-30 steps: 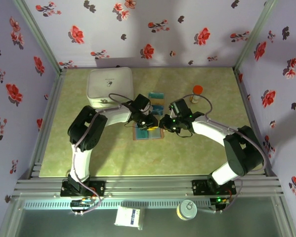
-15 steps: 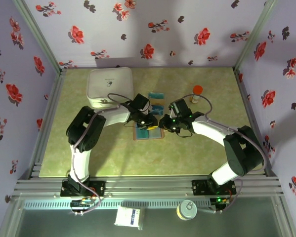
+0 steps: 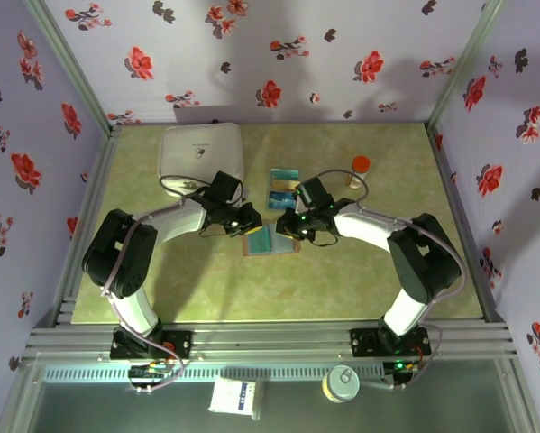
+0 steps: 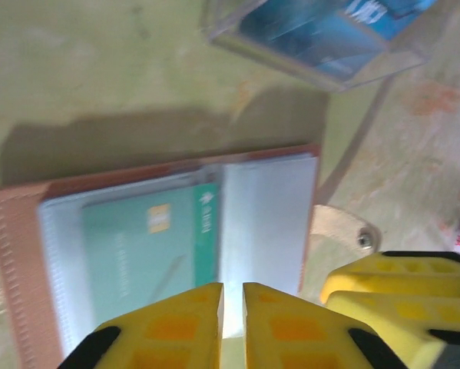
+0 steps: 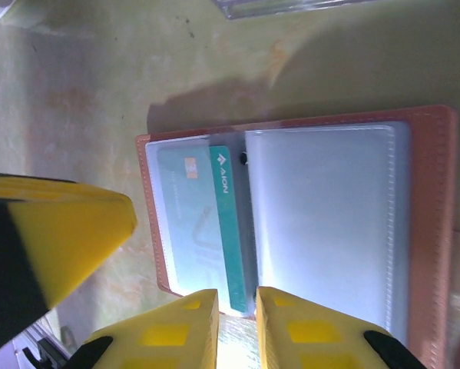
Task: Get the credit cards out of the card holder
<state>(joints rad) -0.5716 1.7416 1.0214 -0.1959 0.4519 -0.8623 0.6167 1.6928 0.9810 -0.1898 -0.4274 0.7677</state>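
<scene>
The card holder [image 3: 271,242] lies open and flat on the table, brown rim [image 5: 433,231] around clear sleeves [image 4: 268,207]. A teal credit card [image 4: 137,246] [image 5: 185,223] sits in one sleeve, its darker end toward the fold. Blue credit cards [image 4: 314,34] lie in the clear tray [image 3: 285,185]. My left gripper [image 3: 249,219] [image 4: 233,296] hangs at the holder's near edge, jaws a thin slit apart with nothing seen between. My right gripper [image 3: 288,225] [image 5: 237,300] stands over the same edge by the card's end, jaws narrowly apart. Whether either touches the holder I cannot tell.
A white rounded box [image 3: 202,153] stands at the back left. An orange-capped bottle [image 3: 360,169] is at the back right. The holder's snap tab [image 4: 341,231] sticks out beside the right gripper's fingers [image 4: 398,280]. Flowered walls enclose the table on three sides.
My left arm has drawn back to the left, off the middle of the card holder, and its jaws have narrowed. The right gripper has shifted slightly left over the holder.
</scene>
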